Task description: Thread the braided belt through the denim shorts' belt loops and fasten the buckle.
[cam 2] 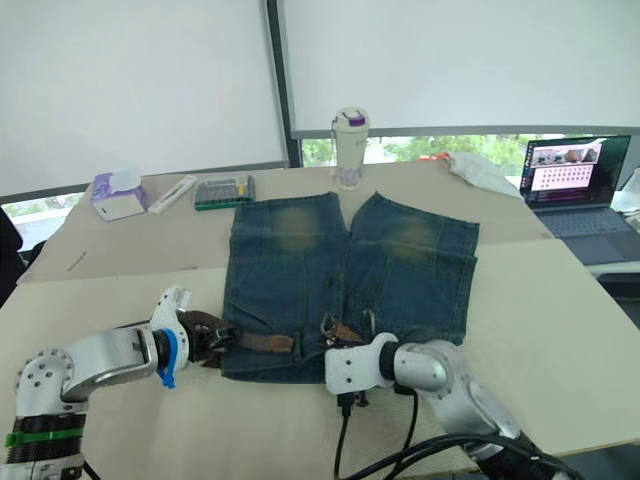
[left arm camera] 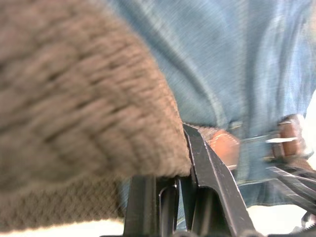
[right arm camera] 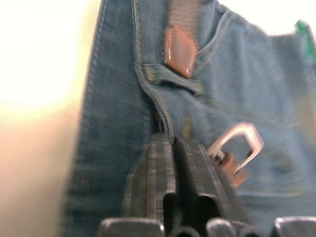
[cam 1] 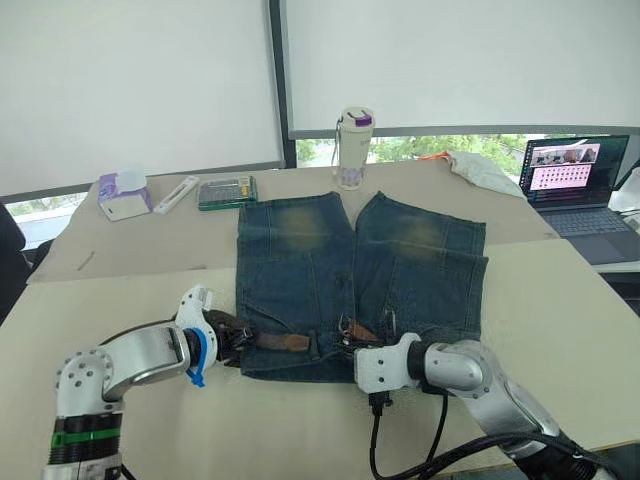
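Overhead, we see the denim shorts (cam 1: 355,285) laid flat on the table (cam 1: 560,310), waistband toward us and legs pointing away, which keeps the loops within reach of both arms. The braided belt (cam 1: 280,341) runs along the waistband's left half; its tan leather tip shows just short of the fly. Our left gripper (cam 1: 228,340) sits at the waistband's left end, on the belt, presumably to feed or anchor the strap. Our right gripper (cam 1: 350,345) rests at the waistband's middle, beside the buckle (cam 1: 346,327).

Through the left wrist camera, brown weave of the belt (left arm camera: 74,98) looms right against the fingers (left arm camera: 207,168), which look clamped on it. That grip would keep the strap from sliding back out of the loops.

From the right wrist camera, the fingers (right arm camera: 163,173) are pressed together with nothing visible between them, their tips at the denim by the fly. The silver buckle (right arm camera: 242,143) lies just beside them, and the leather tip (right arm camera: 178,47) stops just short of a belt loop (right arm camera: 170,76) farther on. We judge the tip must next go through that loop.
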Controlling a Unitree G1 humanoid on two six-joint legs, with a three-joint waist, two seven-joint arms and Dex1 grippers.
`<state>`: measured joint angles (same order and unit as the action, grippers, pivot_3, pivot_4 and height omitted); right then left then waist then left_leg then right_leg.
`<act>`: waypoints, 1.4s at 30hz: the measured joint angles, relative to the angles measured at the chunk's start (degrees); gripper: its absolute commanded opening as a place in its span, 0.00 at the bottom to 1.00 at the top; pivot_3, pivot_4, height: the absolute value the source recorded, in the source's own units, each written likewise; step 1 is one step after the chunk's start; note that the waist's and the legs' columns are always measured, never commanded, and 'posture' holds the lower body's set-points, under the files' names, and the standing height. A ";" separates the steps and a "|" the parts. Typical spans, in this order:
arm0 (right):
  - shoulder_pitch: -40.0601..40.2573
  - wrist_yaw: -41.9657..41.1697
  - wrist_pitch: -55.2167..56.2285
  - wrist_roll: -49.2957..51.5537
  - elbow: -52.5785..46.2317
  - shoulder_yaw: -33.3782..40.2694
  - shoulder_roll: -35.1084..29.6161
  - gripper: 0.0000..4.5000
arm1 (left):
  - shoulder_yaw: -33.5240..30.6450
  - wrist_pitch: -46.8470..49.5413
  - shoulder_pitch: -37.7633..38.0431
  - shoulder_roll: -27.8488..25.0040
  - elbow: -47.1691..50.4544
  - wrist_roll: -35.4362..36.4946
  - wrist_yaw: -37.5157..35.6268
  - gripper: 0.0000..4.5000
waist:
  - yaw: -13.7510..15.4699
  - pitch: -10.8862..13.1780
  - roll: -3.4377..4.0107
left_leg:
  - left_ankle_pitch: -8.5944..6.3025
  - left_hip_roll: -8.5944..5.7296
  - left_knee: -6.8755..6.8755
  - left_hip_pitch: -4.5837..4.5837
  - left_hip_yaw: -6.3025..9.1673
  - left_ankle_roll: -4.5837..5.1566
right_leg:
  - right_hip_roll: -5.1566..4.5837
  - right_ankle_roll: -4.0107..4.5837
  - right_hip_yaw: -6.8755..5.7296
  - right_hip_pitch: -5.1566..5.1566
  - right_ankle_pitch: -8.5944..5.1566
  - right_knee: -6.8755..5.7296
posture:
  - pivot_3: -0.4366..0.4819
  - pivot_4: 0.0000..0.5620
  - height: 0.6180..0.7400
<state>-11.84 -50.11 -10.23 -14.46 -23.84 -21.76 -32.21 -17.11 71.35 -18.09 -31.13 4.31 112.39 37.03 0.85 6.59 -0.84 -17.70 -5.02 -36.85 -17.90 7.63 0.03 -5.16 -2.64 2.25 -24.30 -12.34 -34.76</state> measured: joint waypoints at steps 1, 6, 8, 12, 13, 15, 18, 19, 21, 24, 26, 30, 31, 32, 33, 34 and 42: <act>-0.38 0.06 -2.71 2.22 -1.64 1.10 1.55 0.45 | -0.54 0.19 -0.69 0.07 -0.17 0.00 -3.36 0.00 | -0.12 0.00 0.01 | 0.00 0.01 0.01 0.00 0.00 0.00 | 0.00 0.01 0.01 -0.01 0.00 -0.01 | 0.48 0.27 1.00; -5.03 -0.77 -20.42 13.27 -8.13 6.54 6.10 0.51 | -0.96 0.25 -3.00 1.86 -0.45 -0.03 -14.18 0.00 | -0.18 0.00 0.01 | -0.01 0.02 0.02 -0.02 0.02 0.02 | -0.01 0.02 0.00 -0.02 -0.01 0.01 | 0.48 0.27 1.00; -6.24 -0.40 -30.89 18.63 -9.46 9.79 8.84 0.51 | -0.94 0.03 -3.79 2.16 -0.15 -0.04 -16.70 0.00 | -0.04 0.00 0.00 | -0.01 0.02 0.00 -0.06 0.09 0.03 | -0.03 0.03 -0.03 -0.01 0.00 0.02 | 0.48 0.27 1.00; -7.63 2.04 -49.04 28.17 -10.93 15.51 12.48 0.51 | -0.30 -0.33 -4.61 2.79 1.58 -0.03 -20.56 0.00 | 0.01 -0.01 0.02 | -0.04 -0.02 0.01 -0.10 0.10 0.09 | -0.09 0.04 -0.02 -0.05 0.01 0.00 | 0.48 0.27 1.00; -7.67 2.38 -52.35 30.17 -11.32 17.12 12.95 0.51 | -0.18 -0.43 -4.60 2.81 1.70 -0.05 -21.43 0.00 | -0.03 -0.01 0.02 | -0.05 -0.02 0.01 -0.11 0.10 0.09 | -0.09 0.04 -0.02 -0.06 0.01 0.01 | 0.48 0.27 1.00; -8.07 3.00 -56.96 33.45 -11.86 19.97 14.23 0.51 | 0.06 -0.80 -4.60 2.87 2.16 -0.05 -22.77 0.00 | -0.13 -0.01 0.03 | -0.05 -0.01 0.01 -0.13 0.10 0.09 | -0.08 0.04 -0.02 -0.09 0.01 -0.01 | 0.48 0.27 1.00; -11.46 5.22 -63.29 38.66 -11.87 24.98 16.65 0.51 | 1.61 -1.24 -4.59 2.65 3.43 -0.04 -25.39 0.00 | -0.21 -0.01 0.11 | -0.05 0.00 0.02 -0.12 0.09 0.09 | -0.07 0.04 -0.01 -0.10 0.01 -0.04 | 0.48 0.27 1.00; -11.98 5.81 -64.43 39.75 -11.84 25.98 16.69 0.51 | 2.07 -1.34 -4.58 2.42 3.85 -0.04 -25.89 0.00 | -0.24 -0.01 0.11 | -0.05 0.00 0.03 -0.12 0.09 0.09 | -0.07 0.04 -0.01 -0.12 0.01 -0.04 | 0.48 0.27 1.00; -12.83 7.14 -66.58 41.94 -11.60 28.52 17.46 0.51 | 2.28 -1.56 -4.46 1.86 3.88 -0.04 -26.86 0.00 | -0.19 -0.01 0.12 | -0.05 -0.02 0.03 -0.14 0.09 0.09 | -0.09 0.04 -0.01 -0.14 0.01 -0.05 | 0.48 0.27 1.00; -14.09 8.91 -69.11 44.98 -11.30 31.85 18.21 0.51 | 2.68 -1.65 -4.20 0.65 3.89 -0.04 -28.49 0.00 | -0.19 0.00 0.14 | -0.05 -0.02 0.03 -0.15 0.09 0.09 | -0.09 0.04 -0.01 -0.16 0.01 -0.06 | 0.48 0.27 1.00; -14.28 9.82 -69.49 46.50 -11.25 32.01 18.01 0.51 | 3.12 -1.65 -4.20 0.18 3.89 -0.04 -29.94 0.00 | -0.21 0.01 0.15 | -0.05 -0.02 0.03 -0.15 0.09 0.09 | -0.08 0.04 -0.01 -0.16 0.01 -0.07 | 0.48 0.27 1.00; -14.27 11.15 -69.79 48.91 -11.12 31.92 17.05 0.51 | 4.35 -1.50 -4.43 -0.97 3.80 -0.04 -31.94 0.00 | -0.28 0.01 0.16 | -0.05 -0.02 0.03 -0.16 0.08 0.10 | -0.09 0.04 -0.01 -0.18 0.01 -0.07 | 0.48 0.27 1.00; -14.27 11.35 -69.79 49.78 -11.09 31.92 16.77 0.51 | 4.68 -1.44 -4.43 -1.60 3.80 -0.04 -32.41 0.00 | -0.31 0.02 0.17 | -0.05 -0.02 0.03 -0.16 0.08 0.10 | -0.09 0.04 0.00 -0.18 0.01 -0.07 | 0.48 0.27 1.00; -14.26 11.37 -69.83 50.71 -11.08 31.93 16.63 0.51 | 4.83 -1.41 -4.45 -2.10 3.79 -0.04 -32.76 0.00 | -0.35 0.02 0.18 | -0.05 -0.02 0.03 -0.16 0.08 0.10 | -0.09 0.04 0.00 -0.18 0.00 -0.07 | 0.48 0.27 1.00; -14.27 11.35 -70.16 52.08 -11.08 31.94 16.59 0.51 | 5.00 -1.34 -4.74 -2.51 3.56 -0.04 -33.28 0.00 | -0.36 0.03 0.18 | -0.05 -0.01 0.04 -0.17 0.08 0.10 | -0.08 0.04 -0.01 -0.19 0.00 -0.07 | 0.48 0.27 1.00; -14.27 11.39 -70.57 53.32 -11.08 31.89 16.66 0.51 | 5.23 -1.20 -5.33 -2.88 3.29 -0.04 -33.78 0.00 | -0.33 0.03 0.18 | -0.05 -0.01 0.04 -0.18 0.09 0.10 | -0.08 0.04 -0.01 -0.19 0.00 -0.07 | 0.48 0.27 1.00; -14.29 14.36 -72.22 57.99 -10.38 31.66 16.29 0.01 | 6.82 -1.03 -6.73 -4.55 2.55 -0.04 -36.68 0.00 | -0.36 0.04 0.20 | -0.06 -0.01 0.04 -0.21 0.09 0.11 | -0.10 0.04 0.00 -0.24 0.00 -0.08 | 0.48 0.27 1.00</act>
<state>-26.13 -35.76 -82.46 43.53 -34.22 9.90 -15.92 -10.29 70.31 -24.82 -35.68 6.86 112.35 0.35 0.49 6.63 -0.64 -17.76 -5.04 -36.82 -18.11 7.72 0.15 -5.26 -2.61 2.24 -24.54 -12.34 -34.84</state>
